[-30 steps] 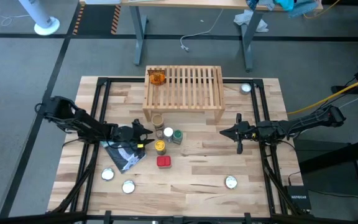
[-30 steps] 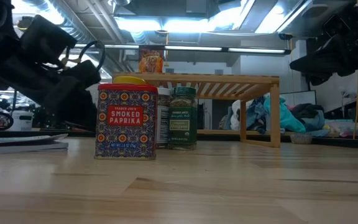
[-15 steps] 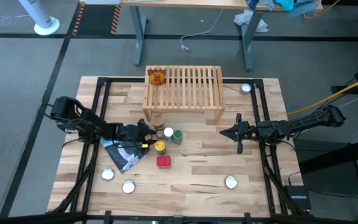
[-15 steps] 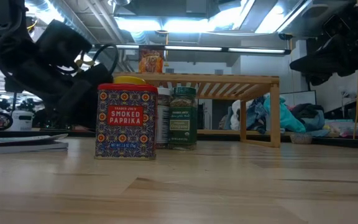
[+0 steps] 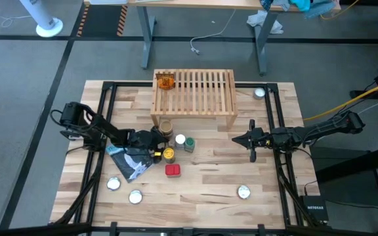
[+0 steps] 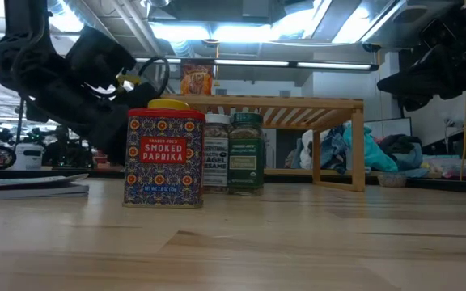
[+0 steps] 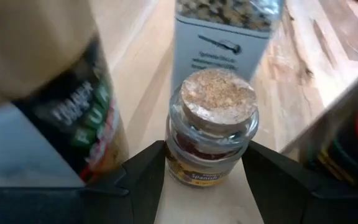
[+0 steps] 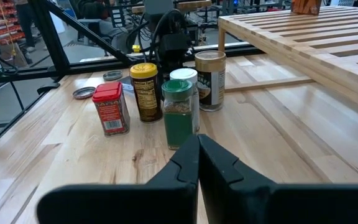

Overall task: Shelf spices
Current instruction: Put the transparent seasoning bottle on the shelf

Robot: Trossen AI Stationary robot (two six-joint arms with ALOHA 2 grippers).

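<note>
The shelf [image 5: 194, 97] holds only an orange packet [image 5: 166, 82] at its back corner, so most shelving is left. Five containers cluster before it: tan-lidded jar [image 5: 166, 126], white-lidded jar [image 5: 180, 139], green-lidded jar [image 5: 189, 144], yellow-lidded jar [image 5: 169, 154], red tin [image 5: 172, 170]. The left gripper [image 7: 201, 171] straddles a small corked jar [image 7: 211, 127] beside them, fingers apart, grip uncertain; the right gripper [image 5: 251, 140] waits shut.

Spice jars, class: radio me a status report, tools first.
Left tool around the small cork-topped jar, jar on the table. Right tool shut, waiting right of the jars. Shelf holds one orange packet. White-lidded jar close behind.
</note>
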